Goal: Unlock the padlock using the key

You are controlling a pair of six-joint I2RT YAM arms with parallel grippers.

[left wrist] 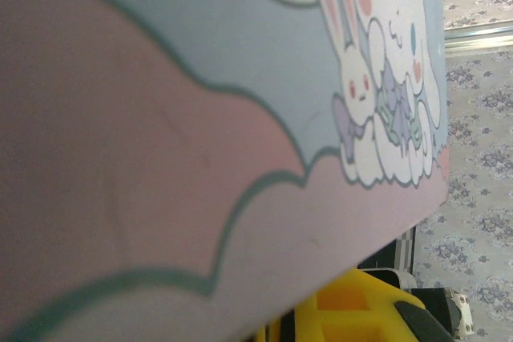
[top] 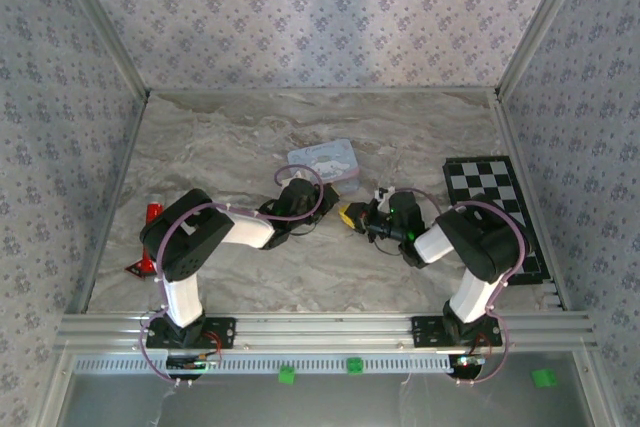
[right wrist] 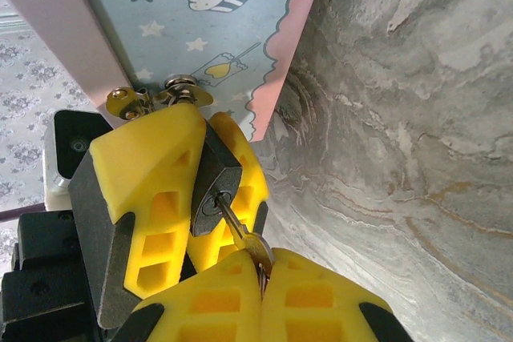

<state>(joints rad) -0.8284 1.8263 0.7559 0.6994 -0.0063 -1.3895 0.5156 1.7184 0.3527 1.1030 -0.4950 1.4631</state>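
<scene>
Tin point(top: 324, 162): pale blue, pink scalloped edge, cartoon rabbits. Padlock point(right wrist: 215, 178): black. Key point(right wrist: 236, 230): silver. Bench point(top: 400, 127): grey marble. Board point(top: 495, 197), 3 o'clock: black-white checks.

We have both arms bent at the elbow and reaching inward, so the 2 grippers meet near the middle. Our left arm point(top: 215, 232) rises from its base, folds, and sends its forearm to the right. The left gripper point(top: 308, 202) has its 2 yellow fingers point(right wrist: 152, 182) clamped on the padlock point(right wrist: 212, 186). Our right arm point(top: 470, 242) folds the other way, forearm pointing left. The right gripper point(top: 352, 215) has its fingers pressed together, pinching the key point(right wrist: 244, 238).
</scene>
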